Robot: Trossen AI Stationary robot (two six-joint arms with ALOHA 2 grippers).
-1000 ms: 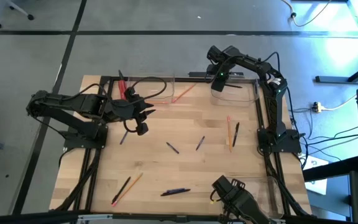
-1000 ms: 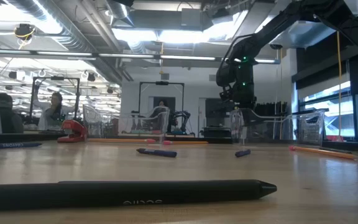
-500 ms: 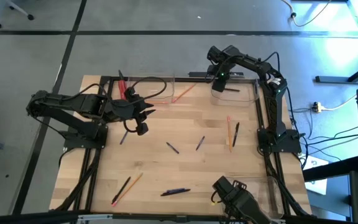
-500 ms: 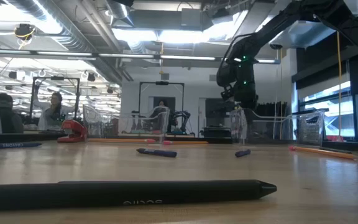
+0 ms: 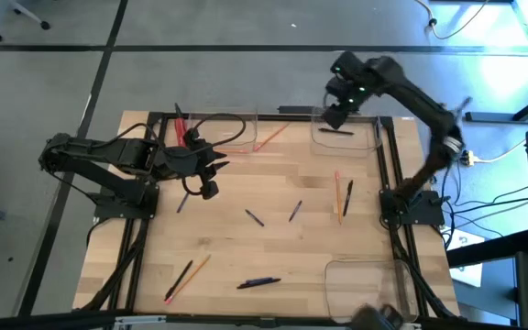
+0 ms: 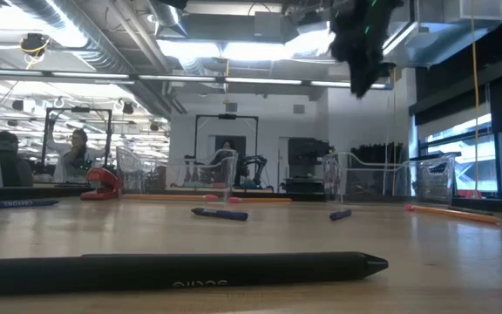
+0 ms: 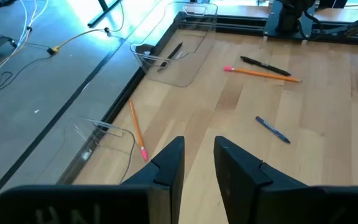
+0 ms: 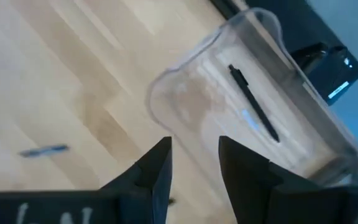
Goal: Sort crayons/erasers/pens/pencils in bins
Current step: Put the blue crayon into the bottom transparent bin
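My right gripper is open and empty, raised above the far right bin. One black pen lies flat on that bin's floor. My left gripper is open and empty, raised over the table's left part, near the far middle bin. A pencil lies by that bin. Pens and pencils lie loose on the wood.
A third bin stands at the near right. A black pen with a pencil and another black pen lie near the front edge. A red bar sits at the far left. A black frame rims the table. A person sits in the room behind.
My right gripper has risen well above the far right bin and shifted a little toward the table's right edge. The black pen stays lying in that bin.
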